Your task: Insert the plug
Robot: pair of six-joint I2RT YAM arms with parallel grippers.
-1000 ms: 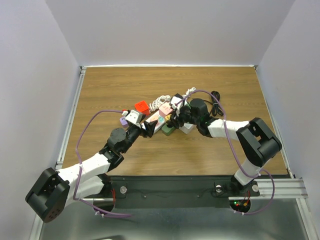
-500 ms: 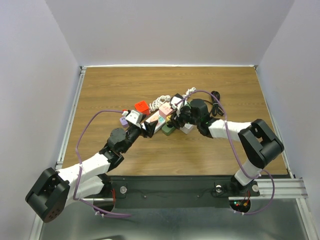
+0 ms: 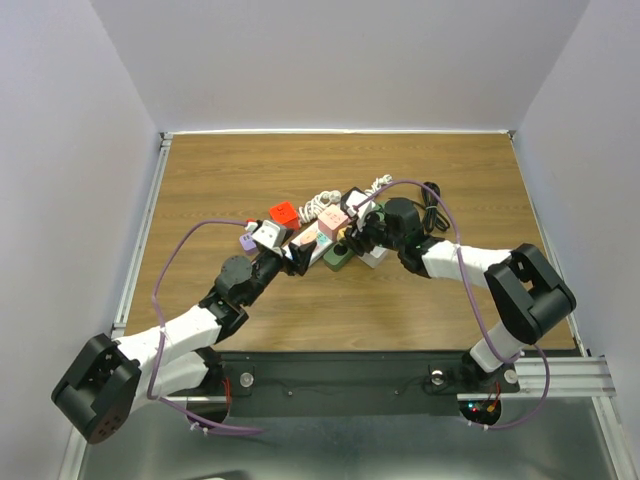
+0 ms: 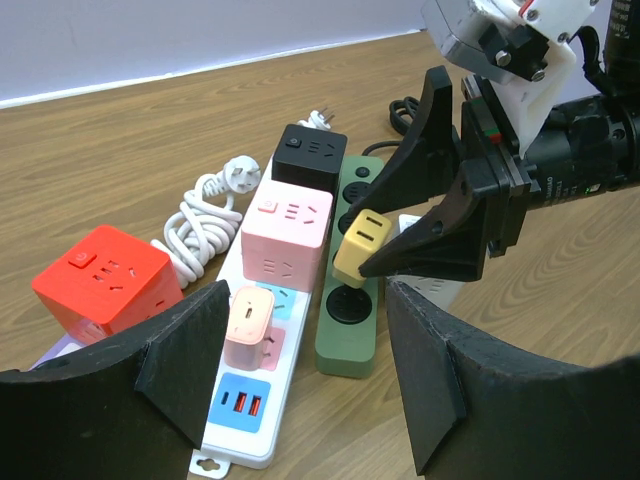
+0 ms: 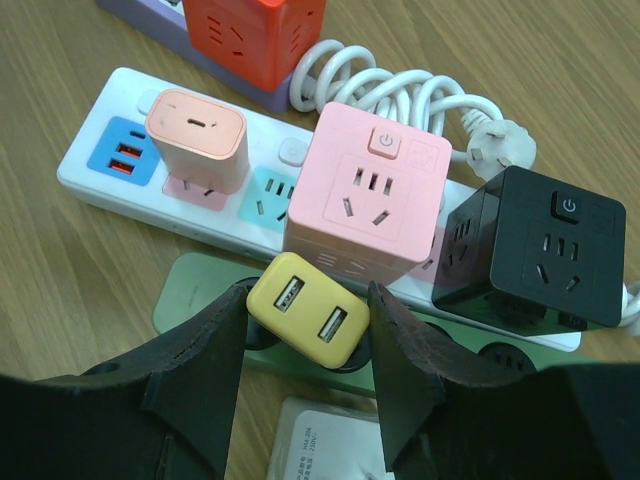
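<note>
My right gripper point(image 5: 308, 322) is shut on a small yellow two-port USB plug point(image 5: 308, 308), one finger on each side. The plug is tilted just over a round black socket of the green power strip point(image 5: 188, 292); its prongs are hidden. In the left wrist view the yellow plug point(image 4: 362, 245) hangs over the green strip point(image 4: 345, 330) between the right gripper's black fingers point(image 4: 440, 240). My left gripper point(image 4: 305, 372) is open and empty, well above the near end of the white strip point(image 4: 235, 415). From above, the two grippers point(image 3: 297, 255) point(image 3: 352, 241) face each other.
The white strip carries a peach charger point(image 4: 247, 322), a pink cube socket point(image 4: 287, 235) and a black cube socket point(image 4: 312, 158). A red cube socket point(image 4: 105, 282) sits on the left, next to a coiled white cable point(image 4: 205, 215). A white adapter point(image 5: 330, 445) lies beside the green strip.
My right wrist has barely moved with the yellow plug. The left arm has not moved.
</note>
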